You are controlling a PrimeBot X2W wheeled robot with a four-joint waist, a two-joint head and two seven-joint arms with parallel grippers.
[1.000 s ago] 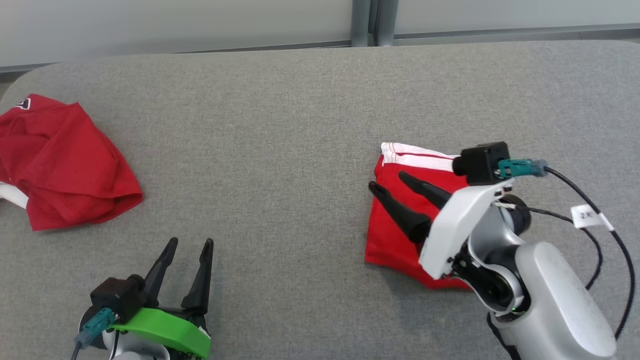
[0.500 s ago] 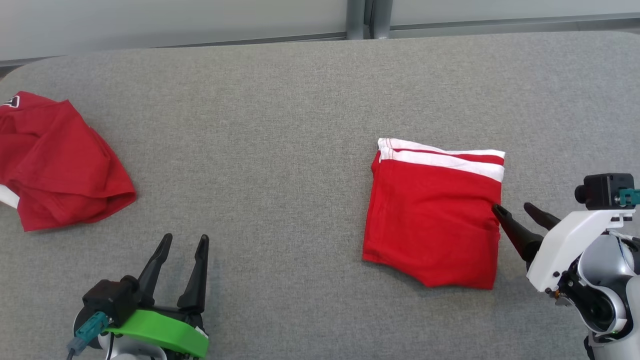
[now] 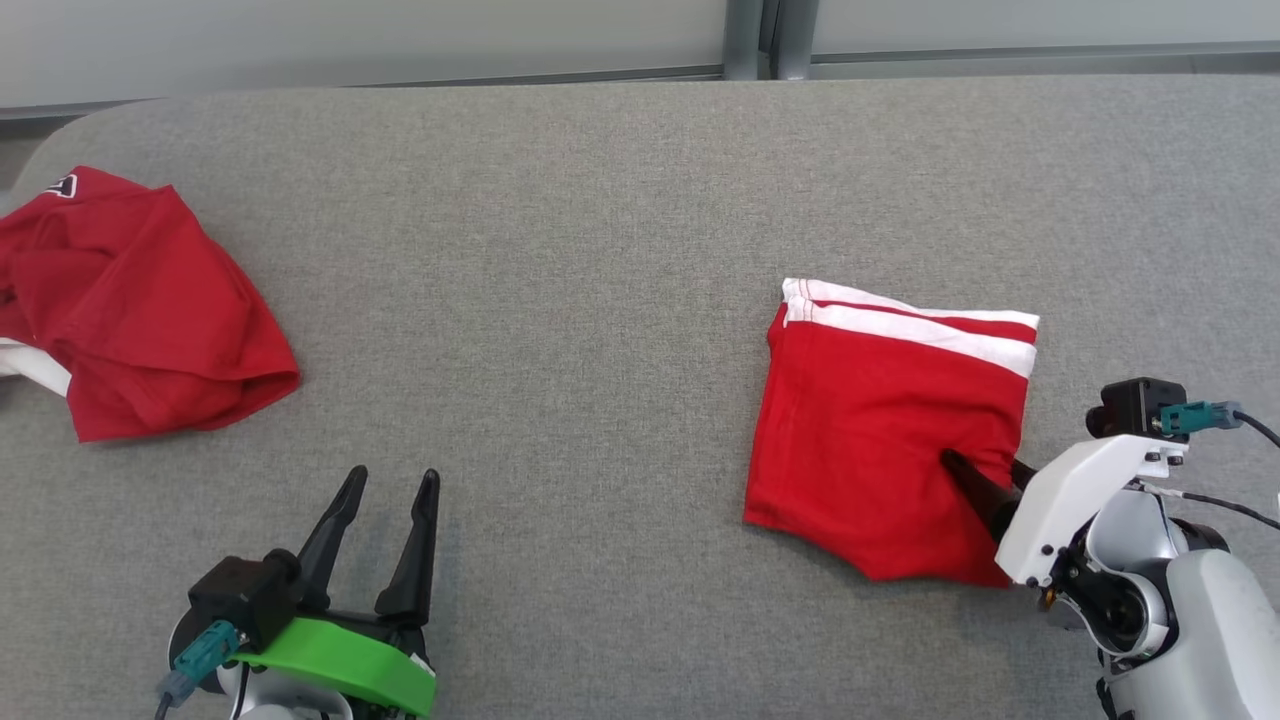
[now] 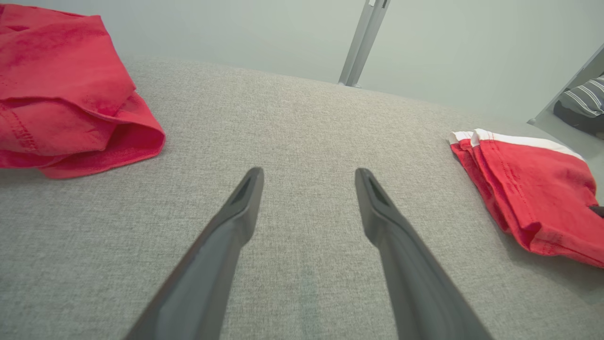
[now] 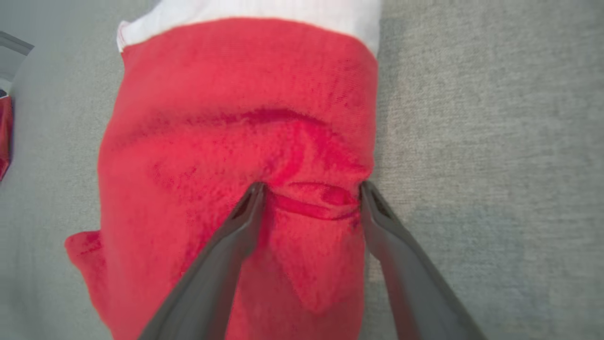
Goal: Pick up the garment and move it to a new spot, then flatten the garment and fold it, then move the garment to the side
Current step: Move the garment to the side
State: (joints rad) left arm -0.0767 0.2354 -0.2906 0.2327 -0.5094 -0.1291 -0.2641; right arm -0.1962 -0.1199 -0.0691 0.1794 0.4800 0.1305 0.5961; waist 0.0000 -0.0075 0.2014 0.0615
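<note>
The garment (image 3: pixel 880 420) is red with white bands and lies folded into a rough square on the right of the grey table (image 3: pixel 600 250). My right gripper (image 3: pixel 985 465) is open at the garment's right edge. One finger presses on the red cloth and the other sits at the edge. In the right wrist view a small ridge of the garment (image 5: pixel 226 118) bunches between the spread fingers of the right gripper (image 5: pixel 311 186). My left gripper (image 3: pixel 394 475) rests open and empty at the lower left. From the left wrist camera the left gripper (image 4: pixel 309 172) hovers above bare cloth, and the garment (image 4: pixel 533 189) lies far to its right.
A second red garment (image 3: pixel 140 310) lies crumpled at the table's left end, near the rounded corner, and the left wrist camera catches that crumpled garment (image 4: pixel 56 89) too. A pale wall with a metal post (image 3: pixel 755 40) runs behind the table. A striped object (image 4: pixel 585 101) lies beyond the right end.
My right gripper drew back from over the garment to its right side, then came in again onto the right edge, bunching the cloth. The head camera shifted slightly. The left gripper stayed put.
</note>
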